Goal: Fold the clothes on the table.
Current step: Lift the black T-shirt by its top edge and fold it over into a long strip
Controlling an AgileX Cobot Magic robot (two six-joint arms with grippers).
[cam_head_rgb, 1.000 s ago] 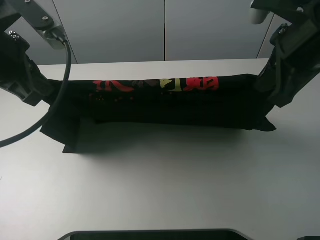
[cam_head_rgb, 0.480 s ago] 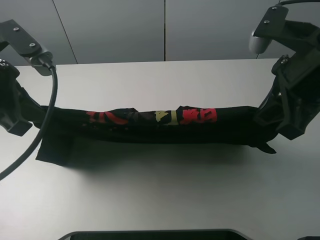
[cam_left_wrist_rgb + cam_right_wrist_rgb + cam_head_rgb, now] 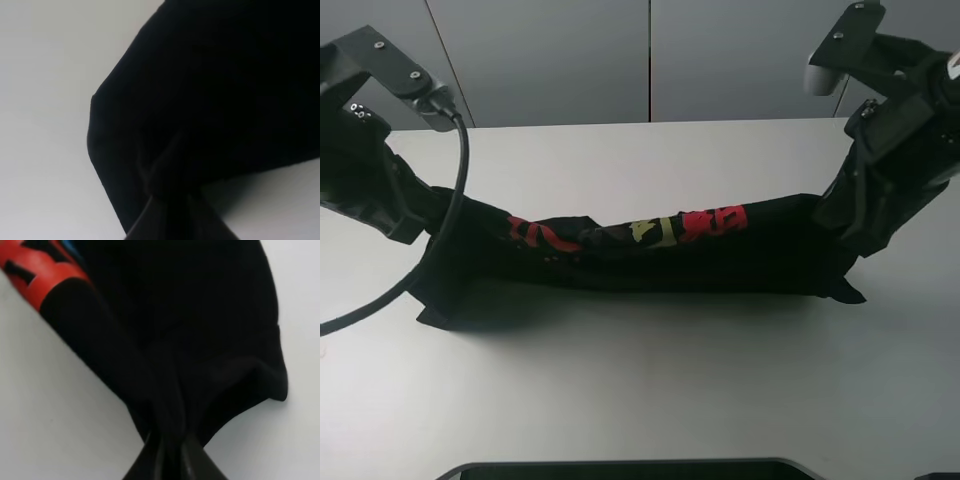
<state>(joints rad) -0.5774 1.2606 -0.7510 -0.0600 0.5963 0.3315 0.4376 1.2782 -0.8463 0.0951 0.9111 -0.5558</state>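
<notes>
while the left gripper (image 3: 170, 217) and right gripper (image 3: 170, 452) each pinch one end tight, the black t-shirt (image 3: 650, 250) hangs stretched between them, low over the white table (image 3: 640, 390), coloured print near its top.

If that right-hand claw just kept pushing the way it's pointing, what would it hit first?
The right gripper is pinching the black T-shirt, so that cloth comes first. Straight beyond it lies the white table, though how far is unclear.
</notes>
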